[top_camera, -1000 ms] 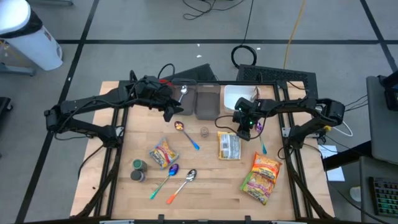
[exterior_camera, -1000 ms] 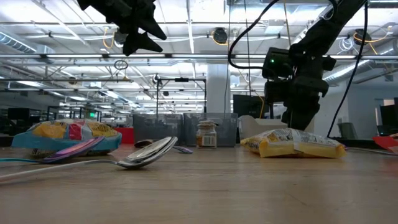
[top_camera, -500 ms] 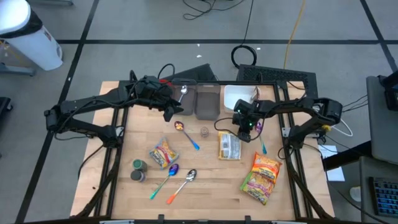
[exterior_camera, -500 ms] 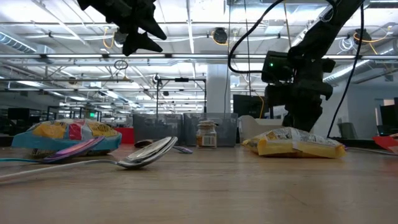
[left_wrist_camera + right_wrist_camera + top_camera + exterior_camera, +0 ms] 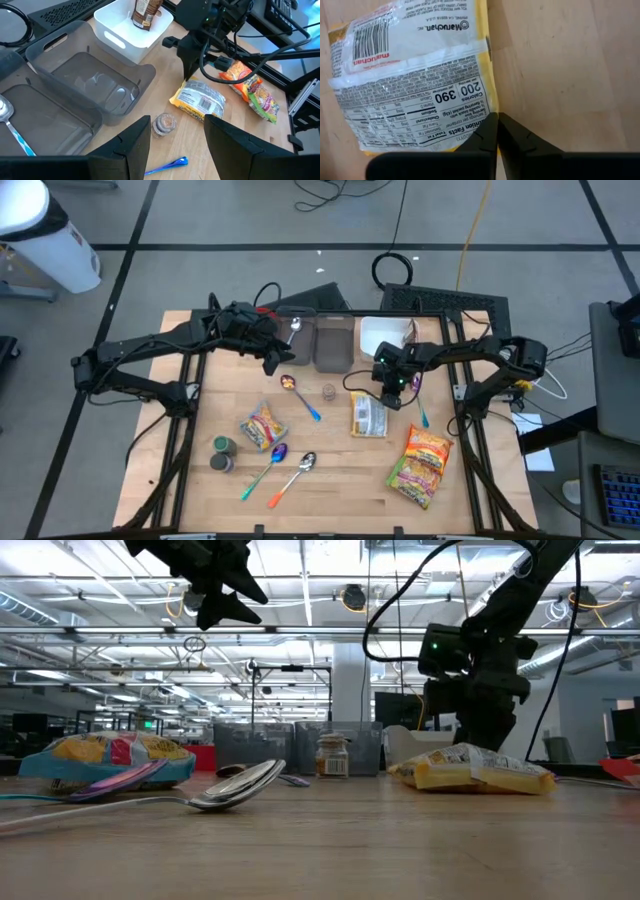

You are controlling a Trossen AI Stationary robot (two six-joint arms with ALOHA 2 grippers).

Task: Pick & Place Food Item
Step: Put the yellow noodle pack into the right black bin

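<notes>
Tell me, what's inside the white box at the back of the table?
The white box holds one brown packet leaning against its wall. Its top is cut off, and what's under it is hidden.

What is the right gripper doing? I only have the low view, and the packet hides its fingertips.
Observer: The right wrist view shows the right gripper shut at the edge of the ramen packet. I can't tell if it pinches the wrapper.
Operator: Which side of the packet is up?
Observer: Barcode and nutrition panel are up, and it lies flat on the table.
Operator: Left arm?
Observer: The left gripper is open and empty, raised above the table near the grey bins.
</notes>
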